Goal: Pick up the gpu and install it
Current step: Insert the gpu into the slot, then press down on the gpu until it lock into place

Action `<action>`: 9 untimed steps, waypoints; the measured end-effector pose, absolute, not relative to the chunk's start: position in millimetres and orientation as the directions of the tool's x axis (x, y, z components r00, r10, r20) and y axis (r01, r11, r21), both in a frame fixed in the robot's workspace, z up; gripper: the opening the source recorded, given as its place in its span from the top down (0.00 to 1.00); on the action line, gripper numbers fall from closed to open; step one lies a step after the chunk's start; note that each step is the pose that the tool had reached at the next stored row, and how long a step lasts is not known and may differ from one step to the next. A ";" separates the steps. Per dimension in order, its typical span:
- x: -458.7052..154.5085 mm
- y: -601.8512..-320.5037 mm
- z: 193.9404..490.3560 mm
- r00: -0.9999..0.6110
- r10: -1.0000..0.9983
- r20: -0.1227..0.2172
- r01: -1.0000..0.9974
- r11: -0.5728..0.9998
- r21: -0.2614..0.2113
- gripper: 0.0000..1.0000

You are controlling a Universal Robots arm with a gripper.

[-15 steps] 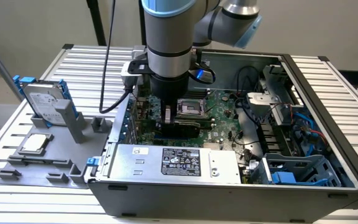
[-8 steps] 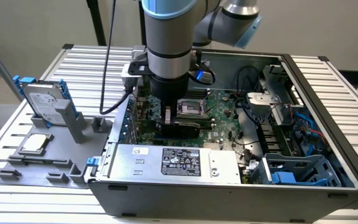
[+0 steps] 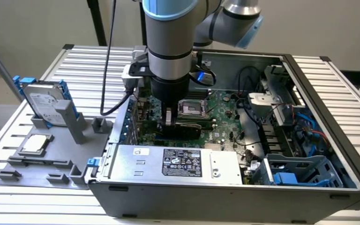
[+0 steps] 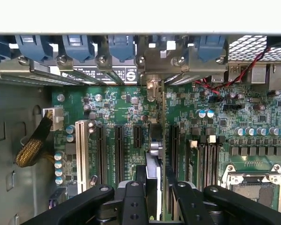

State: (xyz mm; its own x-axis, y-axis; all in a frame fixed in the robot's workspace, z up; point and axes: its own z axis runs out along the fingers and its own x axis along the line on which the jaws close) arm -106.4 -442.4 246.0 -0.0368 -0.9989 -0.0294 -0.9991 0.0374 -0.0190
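The gpu (image 4: 154, 150) appears edge-on in the wrist view, standing upright over the green motherboard (image 4: 107, 110) among the black expansion slots (image 4: 118, 152). Its silver end bracket (image 4: 152, 89) reaches the case's rear slot openings. My gripper (image 4: 154, 190) is shut on the gpu, with one black finger (image 4: 131, 199) on each side of the card. In the exterior view the gripper (image 3: 167, 125) is lowered inside the open computer case (image 3: 330, 117), and the dark gpu (image 3: 187, 129) sits low against the board just in front of the CPU socket (image 3: 191, 108). Whether the card is fully seated is hidden.
A hard drive in a blue frame (image 3: 44, 101) and a small silver CPU chip (image 3: 36, 143) rest on the grey fixture (image 3: 42, 164) at the exterior view's left. The power supply (image 3: 180, 164) lies at the front of the case. Cables and a blue drive cage (image 3: 299, 173) crowd the exterior view's right.
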 end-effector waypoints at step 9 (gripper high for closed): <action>-106.3 -442.3 252.8 -0.037 -0.999 -0.030 -0.999 0.037 -0.019 0.65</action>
